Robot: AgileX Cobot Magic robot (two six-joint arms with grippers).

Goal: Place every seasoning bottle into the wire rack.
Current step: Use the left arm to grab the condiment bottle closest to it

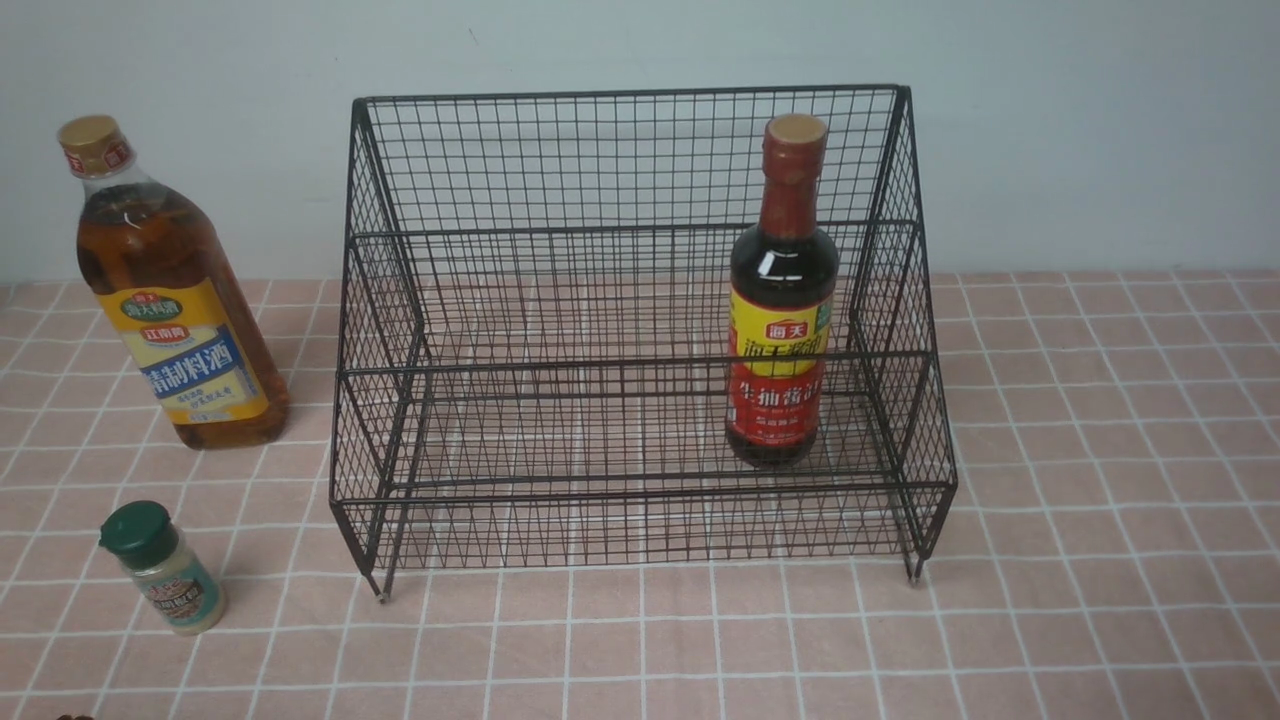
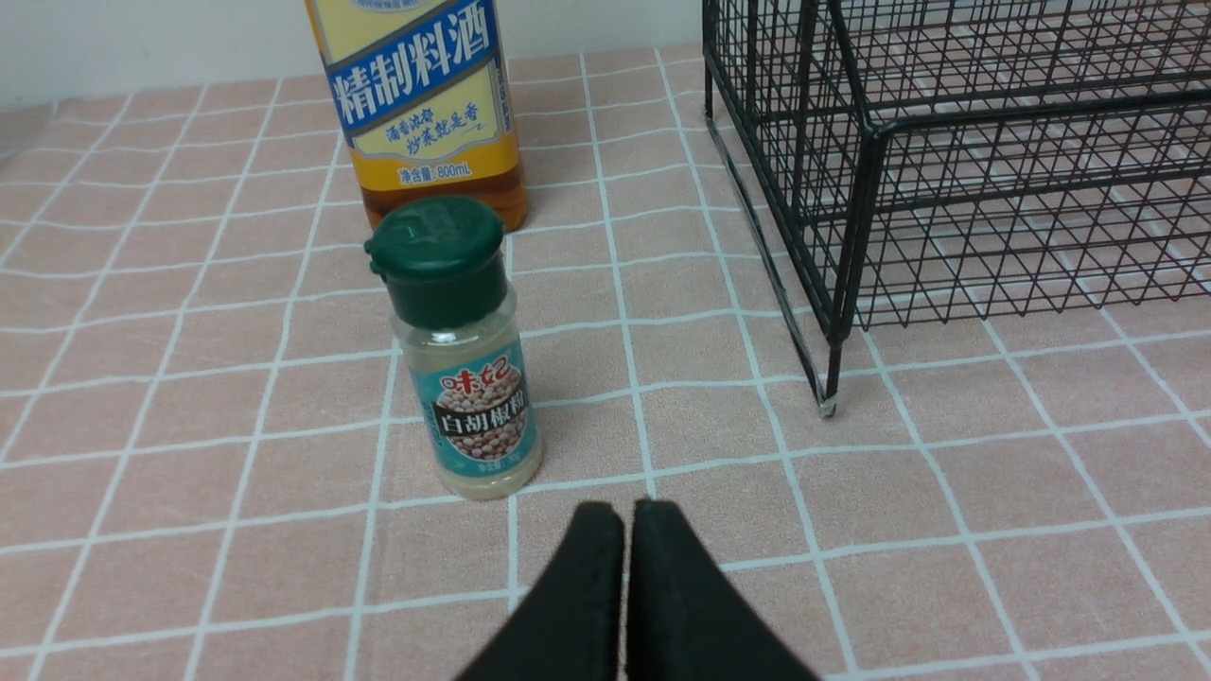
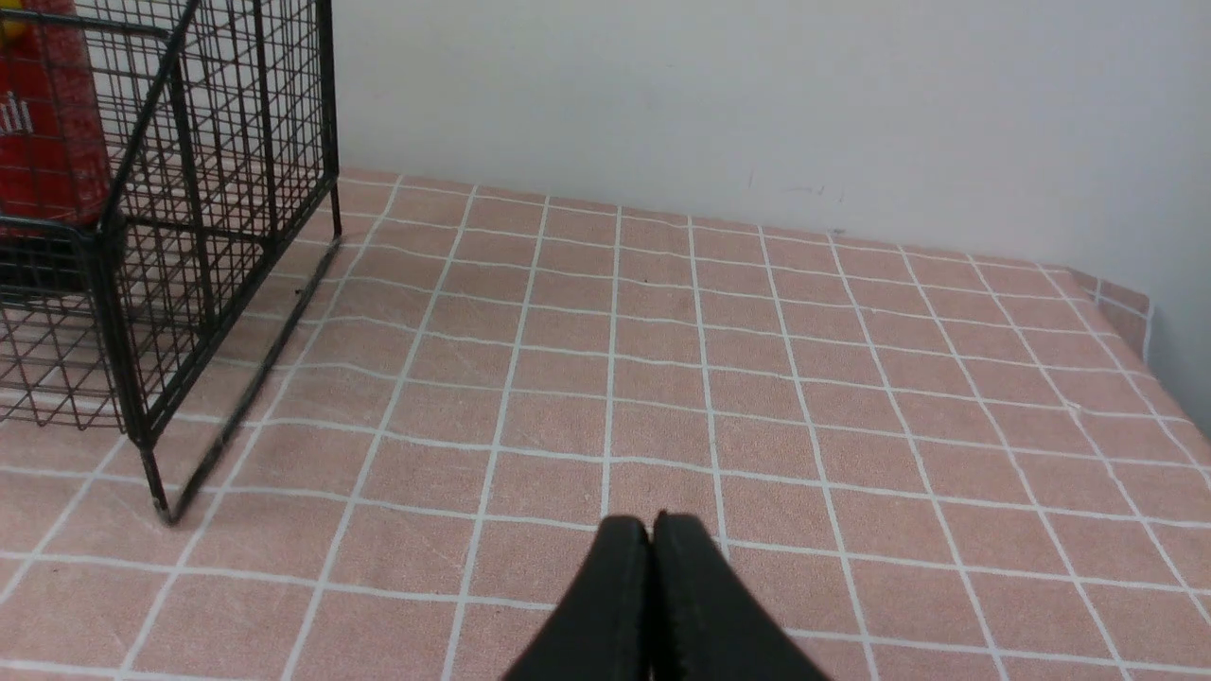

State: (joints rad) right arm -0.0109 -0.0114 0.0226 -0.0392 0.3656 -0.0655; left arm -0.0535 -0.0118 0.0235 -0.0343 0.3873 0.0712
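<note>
1. Standing upright behind the middle rail inside the wire rack (image 1: 630, 93), toward its 3 o'clock end, the dark soy-sauce bottle (image 1: 782, 330) is seen with its red neck rising above the upper tier's rail.
2. The rack itself is set at the middle of the desk (image 1: 700, 640), its tall back turned to 12 o'clock against the pale wall (image 1: 1050, 130). Apart from that one bottle, both tiers are bare.
3. The tall amber-liquid bottle (image 1: 170, 300) is placed upright on the desk at 9 o'clock from the rack, outside it and apart from its side wall. Its gold cap and yellow-blue label are turned toward the camera.
4. The green-capped shaker jar (image 1: 165, 570) is found at about 8 o'clock from the rack, upright on the desk, at 6 o'clock from the amber bottle and clear of it.
5. The left pincer (image 2: 624, 515) is closed, its black fingers (image 2: 587, 586) pressed together with nothing between them. It is held low over the desk, near the shaker jar but not touching it.
6. The right pincer (image 3: 651, 525) is likewise closed and empty. It is held over bare tablecloth, with the rack's 3 o'clock leg well apart from it.
</note>
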